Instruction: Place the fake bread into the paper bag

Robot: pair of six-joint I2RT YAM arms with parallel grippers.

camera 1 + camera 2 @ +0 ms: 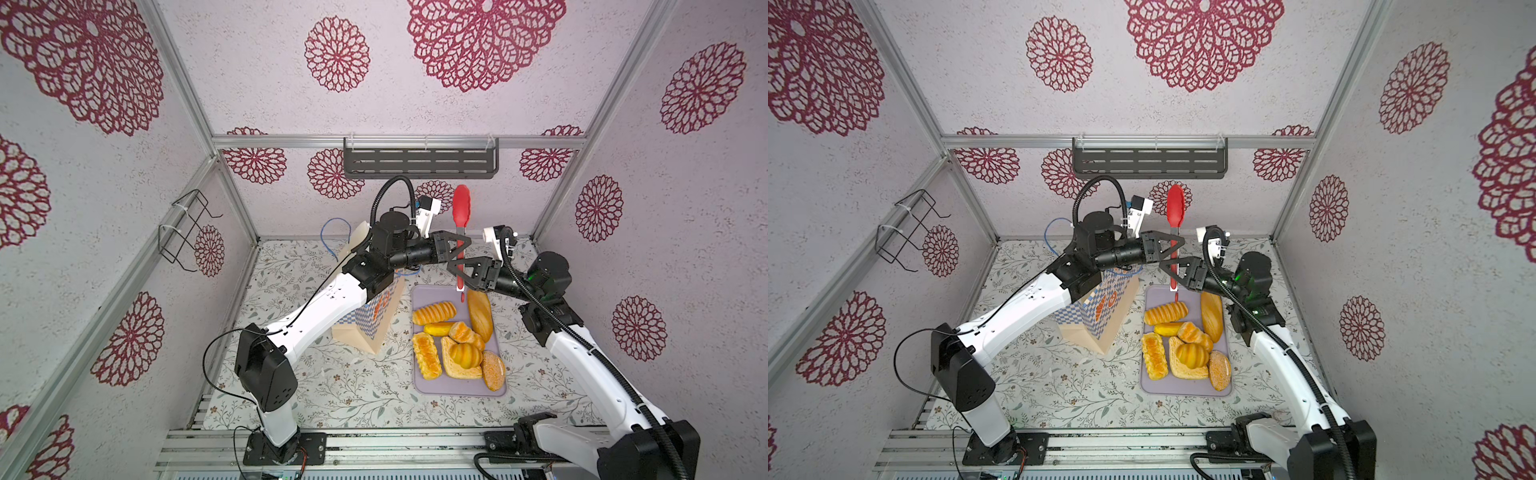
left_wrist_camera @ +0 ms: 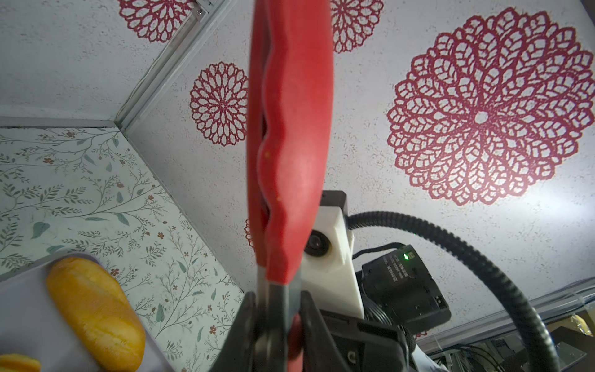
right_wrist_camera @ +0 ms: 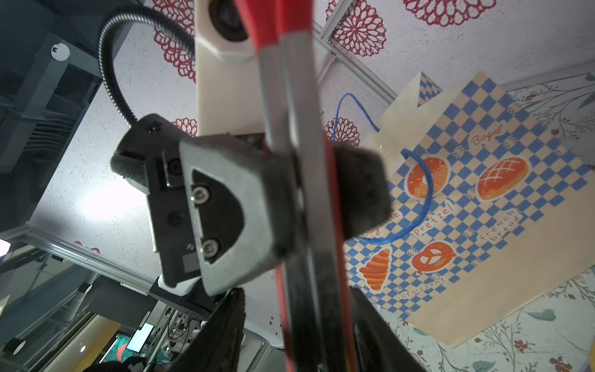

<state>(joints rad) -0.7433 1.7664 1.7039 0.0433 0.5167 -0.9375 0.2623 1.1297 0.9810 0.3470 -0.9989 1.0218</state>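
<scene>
Top view: bread (image 1: 465, 354) below end effectors (image 1: 460, 246) (image 1: 456, 268).

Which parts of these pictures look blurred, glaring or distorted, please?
Left wrist view: the red silicone tongs look soft up close. Right wrist view: their steel handle blurs, the blue-checkered cream paper bag is sharp, glare whitens the wall. Both top views: evenly lit, sharp.

Robot test cell in a lab, not a home. Boxed in by aluminium frame beams (image 1: 282, 142), with walls papered in red medallions (image 1: 336, 54). Slotted dark shelf (image 1: 419, 162) on the wall behind the left hand (image 1: 458, 246) and right hand (image 1: 457, 272); wire rack (image 1: 187, 232) well off to their left. Leaf-print cloth over the table (image 1: 332, 390) below them. Arm bases bolted to slotted rails (image 1: 415, 440) nearer than the hands. In the right wrist view, beyond the cell: cabling and a lit monitor (image 3: 138, 338).
</scene>
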